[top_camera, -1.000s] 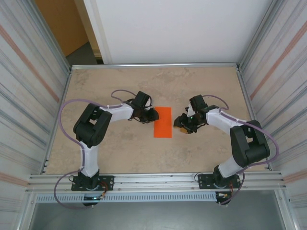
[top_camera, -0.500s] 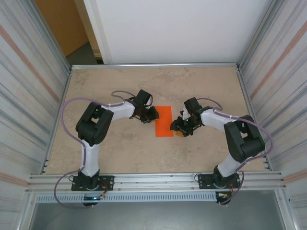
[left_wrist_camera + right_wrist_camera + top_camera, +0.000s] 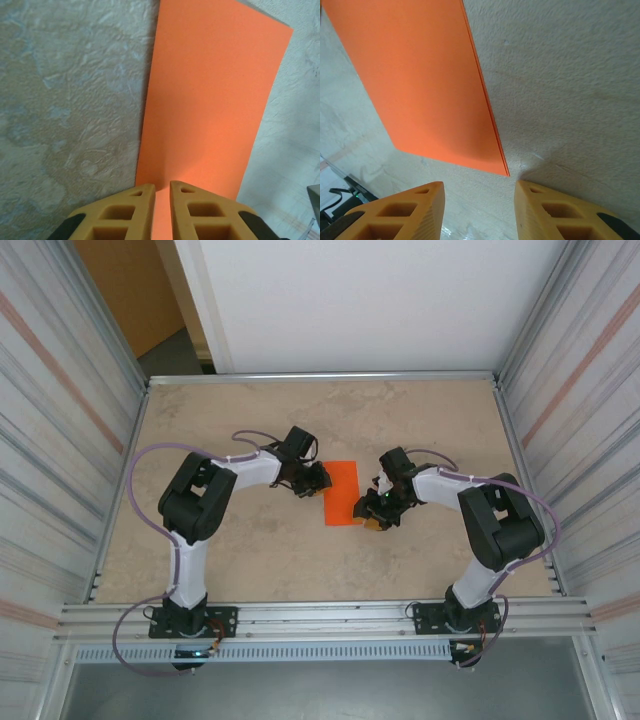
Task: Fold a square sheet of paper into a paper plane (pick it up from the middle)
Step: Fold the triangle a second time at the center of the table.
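Orange paper point(image 3: 341, 493) lies flat near the middle of the tan table point(image 3: 250, 420), showing as an upright rectangle between the two arms. In the right wrist view its long edge looks doubled, as if two layers sit one on the other. The left gripper point(image 3: 318, 480) is at the paper's left edge. In the left wrist view the paper point(image 3: 210, 100) stretches away from the left gripper point(image 3: 162, 187), whose yellow fingers point(image 3: 137, 200) are drawn almost together with a thin slit between them, their tips over the paper's near edge. Whether they pinch it or merely press on it I cannot tell. The right gripper point(image 3: 368, 512) is just beside the paper's lower right corner. In the right wrist view the right gripper point(image 3: 479, 187) stands with its fingers well apart, gripping nothing, and the corner of the paper point(image 3: 420, 85) points toward the gap between them without touching either one.
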Tool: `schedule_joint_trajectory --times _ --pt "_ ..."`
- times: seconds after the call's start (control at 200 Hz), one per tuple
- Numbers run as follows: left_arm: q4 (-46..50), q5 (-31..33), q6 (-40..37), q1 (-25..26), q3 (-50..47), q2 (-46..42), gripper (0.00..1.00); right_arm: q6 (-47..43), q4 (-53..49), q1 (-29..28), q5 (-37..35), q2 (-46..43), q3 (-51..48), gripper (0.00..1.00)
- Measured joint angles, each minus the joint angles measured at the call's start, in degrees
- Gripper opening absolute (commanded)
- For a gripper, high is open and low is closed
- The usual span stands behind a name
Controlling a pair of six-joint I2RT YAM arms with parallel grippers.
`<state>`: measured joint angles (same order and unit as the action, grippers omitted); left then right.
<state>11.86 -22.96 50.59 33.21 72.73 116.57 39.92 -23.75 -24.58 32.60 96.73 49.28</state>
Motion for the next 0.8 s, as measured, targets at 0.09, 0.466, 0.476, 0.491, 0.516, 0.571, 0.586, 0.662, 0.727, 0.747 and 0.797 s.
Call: schedule_joint_trajectory --times 0.09,0.466,0.476,0.491,0.516,0.571,0.586,0.662,0.727,0.747,0.797 --pt "-0.72 -1.22 0.57 -0.50 -0.44 0.04 0.17 -0.04 -0.02 -0.22 0.00 0.11 0.00 0.40" --pt "-2.54 -5.09 1.84 -1.77 -1.29 0.63 0.16 -0.07 0.70 -0.33 0.00 0.20 0.00 0.35" --pt "-2.54 -5.11 1.84 -1.77 -1.29 0.66 0.16 -0.07 0.76 -0.33 0.00 0.22 0.00 0.34" --pt "-2.56 -5.20 1.86 -1.77 -1.29 0.66 0.16 -0.07 0.85 -0.33 0.00 0.22 0.00 0.34" --pt "-2.58 -5.33 1.88 -1.77 -1.29 0.66 0.16 -0.07 1.01 -0.33 0.00 0.31 0.00 0.35" --pt "-2.62 -5.42 1.97 -1.77 -1.29 0.70 0.16 -0.07 1.20 -0.33 -0.02 0.46 0.00 0.35" --pt "-2.62 -5.44 1.97 -1.77 -1.29 0.72 0.16 -0.07 1.22 -0.33 -0.02 0.55 0.00 0.35" --pt "-2.67 -5.57 1.97 -1.77 -1.29 0.74 0.16 -0.07 1.14 -0.33 -0.02 0.74 0.15 0.35" --pt "-2.69 -5.62 1.97 -1.77 -1.29 0.74 0.16 -0.07 1.01 -0.39 -0.07 0.87 0.33 0.35" --pt "-2.69 -5.68 1.95 -1.77 -1.29 0.74 0.16 -0.07 0.98 -0.44 -0.07 0.98 0.39 0.35" --pt "-2.75 -5.75 1.77 -1.77 -1.31 0.59 0.17 -0.09 0.76 -0.44 -0.07 1.14 0.55 0.35"
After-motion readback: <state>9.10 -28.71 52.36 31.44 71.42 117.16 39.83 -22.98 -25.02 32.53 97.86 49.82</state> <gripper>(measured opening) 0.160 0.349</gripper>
